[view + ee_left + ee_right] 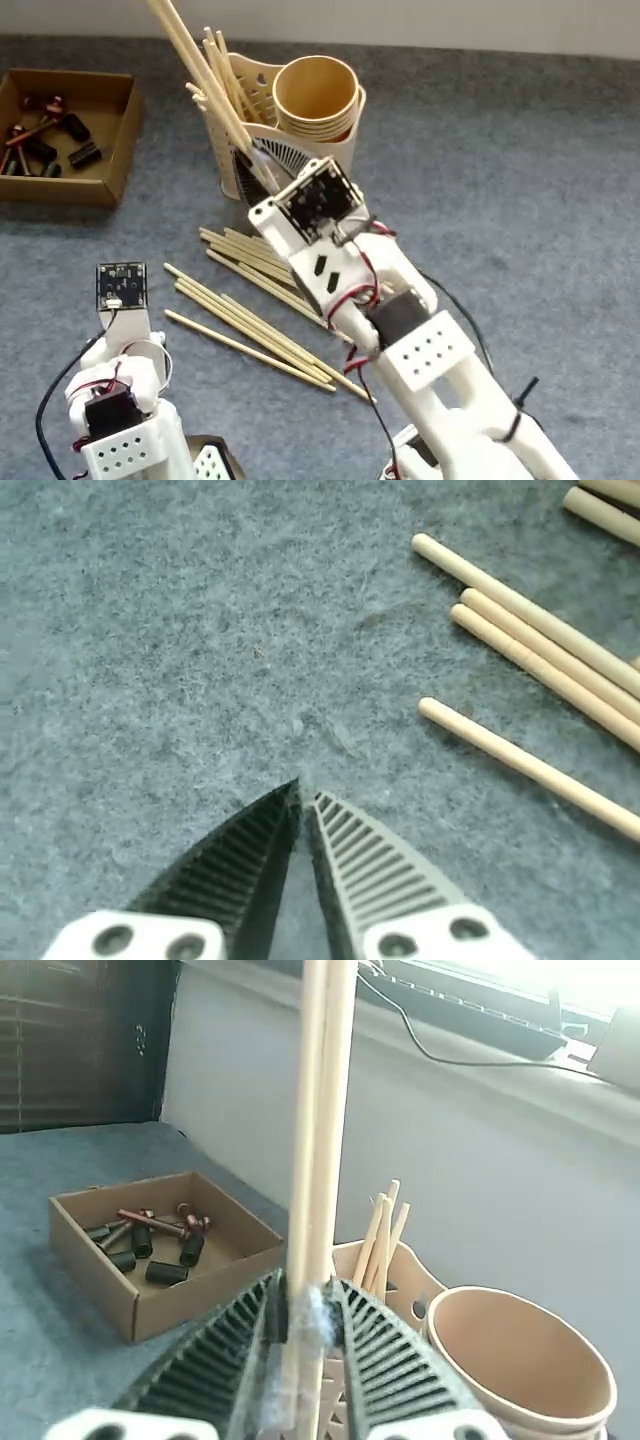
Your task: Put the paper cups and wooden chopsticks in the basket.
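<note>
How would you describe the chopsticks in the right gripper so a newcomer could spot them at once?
Find the cream basket holding stacked paper cups at the far side of the carpet. Right beside it, the right gripper is shut on a pair of chopsticks. Unlike the loose chopsticks lying flat on the carpet, these rise steeply above the basket.

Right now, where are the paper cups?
In the high view, the paper cups sit stacked in the basket, top middle, right of its standing wooden chopsticks.
</note>
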Controlling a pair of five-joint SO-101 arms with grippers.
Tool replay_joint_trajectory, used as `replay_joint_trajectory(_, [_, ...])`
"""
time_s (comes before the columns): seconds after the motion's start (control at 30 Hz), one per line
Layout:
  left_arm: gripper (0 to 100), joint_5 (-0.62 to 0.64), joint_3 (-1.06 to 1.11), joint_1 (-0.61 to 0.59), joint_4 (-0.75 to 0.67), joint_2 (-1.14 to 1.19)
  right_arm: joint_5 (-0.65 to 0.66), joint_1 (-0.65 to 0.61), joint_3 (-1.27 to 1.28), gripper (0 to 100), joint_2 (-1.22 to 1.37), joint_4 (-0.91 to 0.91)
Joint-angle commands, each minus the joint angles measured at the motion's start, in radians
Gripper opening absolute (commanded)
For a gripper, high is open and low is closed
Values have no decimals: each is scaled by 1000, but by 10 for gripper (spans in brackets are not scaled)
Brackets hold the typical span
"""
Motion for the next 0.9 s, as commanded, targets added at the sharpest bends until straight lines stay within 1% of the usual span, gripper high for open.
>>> replay_joint_trajectory(0.0, [7, -3, 10, -50, -18, -5, -6, 28, -96, 6, 93, -113])
replay_joint_trajectory(0.13, [7, -2, 8, -53, -18, -5, -9, 54, -183, 6, 219, -159])
replay_joint_trajectory(0.63, [7, -2, 8, -53, -18, -5, -8, 56, -581, 6, 579, -159])
replay_joint_trajectory(0.87, [6, -2, 7, -53, -18, -5, -8, 67, -667, 6, 694, -159])
